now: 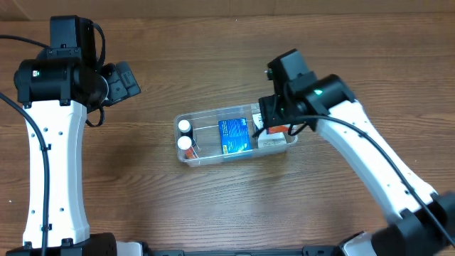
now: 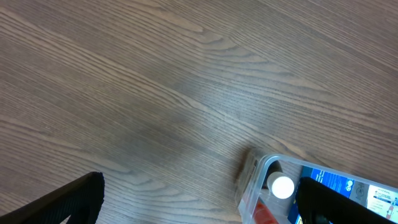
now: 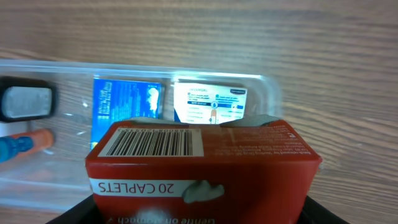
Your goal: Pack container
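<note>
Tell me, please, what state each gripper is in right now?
The left gripper is open, holding nothing.
The right gripper is closed on a red caplet box.

One clear plastic rectangular container [image 1: 205, 135]. Two small white-capped bottles [image 1: 185, 126] at its left end. One flat blue packet [image 1: 235, 136] mid-container. At the right, one white-and-blue labelled packet [image 3: 210, 106] and one red cardboard carton [image 3: 205, 165]; more may be hidden there.

Even bright light, soft shadows, right wrist foreground slightly blurred
</note>
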### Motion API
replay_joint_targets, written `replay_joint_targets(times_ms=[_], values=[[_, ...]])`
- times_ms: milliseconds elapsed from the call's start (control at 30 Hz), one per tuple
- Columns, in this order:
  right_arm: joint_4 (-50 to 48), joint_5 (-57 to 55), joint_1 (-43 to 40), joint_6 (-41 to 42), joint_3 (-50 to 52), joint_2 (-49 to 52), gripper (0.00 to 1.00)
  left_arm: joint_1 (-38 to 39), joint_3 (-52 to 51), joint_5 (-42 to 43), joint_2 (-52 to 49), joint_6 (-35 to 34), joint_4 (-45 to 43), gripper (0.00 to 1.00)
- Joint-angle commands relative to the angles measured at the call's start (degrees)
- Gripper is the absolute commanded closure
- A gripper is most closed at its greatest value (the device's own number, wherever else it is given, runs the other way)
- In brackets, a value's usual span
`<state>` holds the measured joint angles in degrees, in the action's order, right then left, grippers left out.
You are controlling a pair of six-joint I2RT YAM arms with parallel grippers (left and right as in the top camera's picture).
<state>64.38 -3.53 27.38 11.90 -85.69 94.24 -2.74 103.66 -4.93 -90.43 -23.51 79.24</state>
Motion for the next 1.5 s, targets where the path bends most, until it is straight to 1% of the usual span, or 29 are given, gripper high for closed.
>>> replay_joint_targets(times_ms=[0,133,267,300,333,367,467,500,567,633,667,833,967,1033,1067,1100,1133,1167,1200,1267,1400,1467], values=[[-0.4,0.2,0.0,-0.4,0.2,4.3,0.32,-0.2,0.6,0.1,-0.3,1.2,0.1,0.0],[-0.9,1.1,0.0,-0.4,0.2,9.1,0.32,-0.2,0.6,0.1,-0.3,1.2,0.1,0.0],[-0.9,1.1,0.0,-0.4,0.2,11.3,0.32,-0.2,0.6,0.1,-0.3,1.2,0.1,0.0],[-0.9,1.1,-0.1,-0.4,0.2,11.3,0.28,-0.2,0.6,0.0,-0.3,1.2,0.1,0.0],[-0.9,1.1,-0.1,-0.3,0.2,11.3,0.21,-0.2,0.6,0.0,-0.3,1.2,0.0,0.0],[-1.0,1.1,-0.1,-0.3,0.2,11.3,0.0,-0.2,0.6,0.0,-0.3,1.2,0.0,0.0],[-0.8,1.0,-0.1,-0.1,0.2,11.3,0.0,-0.2,0.6,0.1,-0.3,1.2,0.0,0.0],[-0.9,1.0,-0.1,-0.1,0.2,11.3,0.05,-0.2,0.6,0.1,-0.3,1.2,0.0,0.0],[-0.8,0.8,-0.1,-0.1,-0.2,11.0,0.1,-0.2,0.6,0.0,-0.3,1.2,0.1,0.0],[-0.8,0.1,-0.1,0.1,-0.8,9.7,0.11,-0.2,0.6,0.0,-0.3,1.3,0.1,0.0],[-0.9,-0.4,-0.1,0.2,-1.1,8.8,0.15,-0.2,0.6,0.0,-0.3,1.3,0.1,0.0],[-2.0,-5.3,-0.4,1.9,-1.6,2.3,0.14,-0.2,0.6,0.0,-0.3,1.3,0.1,0.0],[-1.6,-11.9,-3.0,7.4,-1.6,-1.3,0.16,-0.2,0.6,0.0,-0.3,1.2,0.1,0.0],[-0.9,-11.8,-5.7,9.3,-1.6,-1.5,0.23,-0.2,0.6,0.0,-0.3,1.3,0.1,0.0],[-0.7,-11.6,-6.9,9.6,-1.3,-1.3,0.3,-0.2,0.6,0.0,-0.3,1.2,0.1,0.0],[-0.7,-10.7,-8.0,9.6,-0.8,-1.2,0.44,-0.2,0.6,0.0,-0.3,1.2,0.1,0.0],[-0.7,-9.6,-9.2,9.6,-0.1,-1.0,0.5,-0.2,0.6,0.1,-0.3,1.2,0.1,0.0],[-0.6,-7.7,-10.5,9.6,0.6,-0.8,0.59,-0.2,0.6,0.0,-0.3,1.2,0.1,0.0],[-0.7,-6.3,-11.3,9.6,1.4,-0.6,0.64,-0.2,0.6,0.0,-0.3,1.2,0.1,0.0],[-1.4,-4.2,-12.8,9.3,4.1,-0.5,0.7,-0.2,0.6,0.1,-0.3,1.2,0.1,0.0],[-4.0,-3.7,-13.3,9.3,10.3,-0.3,0.7,-0.2,0.6,0.1,-0.3,1.2,0.1,0.0],[-5.8,-0.4,-13.1,6.4,13.5,-0.3,0.7,-0.2,0.6,0.1,-0.3,1.2,0.1,0.0]])
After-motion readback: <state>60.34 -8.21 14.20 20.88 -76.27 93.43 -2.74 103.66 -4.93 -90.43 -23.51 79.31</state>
